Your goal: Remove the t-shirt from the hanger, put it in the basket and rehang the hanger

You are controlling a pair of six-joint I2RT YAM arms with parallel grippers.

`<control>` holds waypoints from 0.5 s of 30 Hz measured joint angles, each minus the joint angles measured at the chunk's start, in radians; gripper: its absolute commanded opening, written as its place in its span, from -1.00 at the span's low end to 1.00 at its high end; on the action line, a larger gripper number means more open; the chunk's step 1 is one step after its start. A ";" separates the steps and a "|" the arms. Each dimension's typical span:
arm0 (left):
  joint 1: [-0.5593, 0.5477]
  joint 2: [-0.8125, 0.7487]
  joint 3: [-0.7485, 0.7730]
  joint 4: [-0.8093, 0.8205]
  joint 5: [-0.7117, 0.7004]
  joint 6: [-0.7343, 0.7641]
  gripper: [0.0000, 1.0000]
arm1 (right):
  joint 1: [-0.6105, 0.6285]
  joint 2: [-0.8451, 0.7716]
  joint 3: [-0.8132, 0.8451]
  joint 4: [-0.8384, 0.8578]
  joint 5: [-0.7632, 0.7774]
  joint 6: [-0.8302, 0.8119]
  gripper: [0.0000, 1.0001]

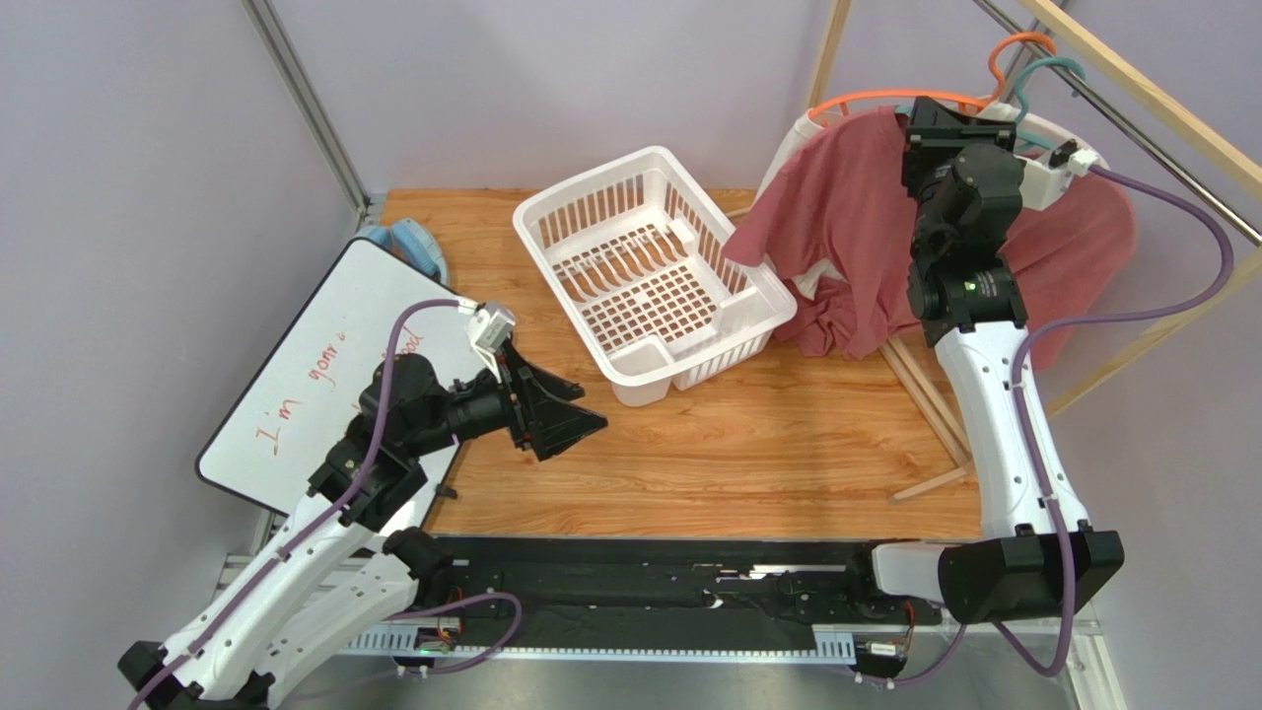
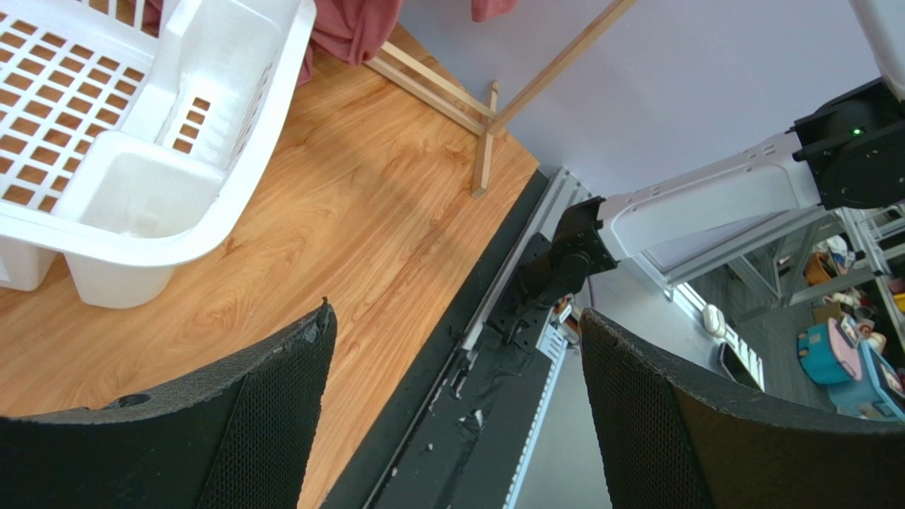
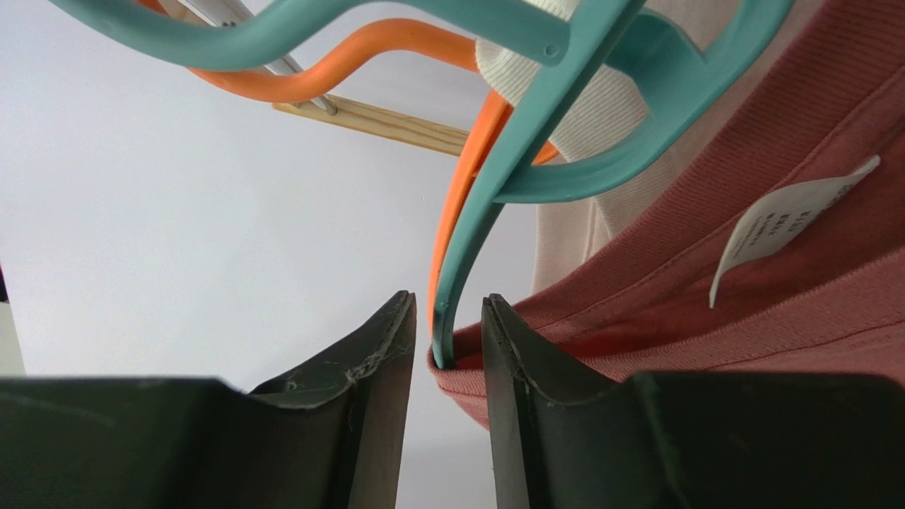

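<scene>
Right tool (image 3: 446, 310) is up at the back right now, closing around the lower arm of the thin teal plastic hanger (image 3: 499, 180), just where it slips into the ribbed collar of the plain dusty-red cotton t-shirt (image 3: 744, 308). The shirt hangs draped on that hanger, beside an orange plastic hanger (image 3: 361, 48), above the far right corner of the wooden desk (image 1: 741, 444). My left tool (image 2: 457, 318) hovers released, jaws spread wide, well above the desk near the white slatted plastic basket (image 2: 138, 159).
</scene>
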 measured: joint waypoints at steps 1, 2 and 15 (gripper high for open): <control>0.000 0.001 0.000 0.000 0.000 0.000 0.76 | 0.000 0.000 0.000 0.002 0.003 0.000 -0.32; 0.000 0.002 0.000 0.000 0.000 0.000 0.77 | 0.000 0.000 0.000 0.001 0.006 -0.001 -0.32; 0.000 0.011 0.000 0.003 0.000 0.000 0.76 | 0.000 0.000 -0.001 0.010 0.019 -0.006 -0.95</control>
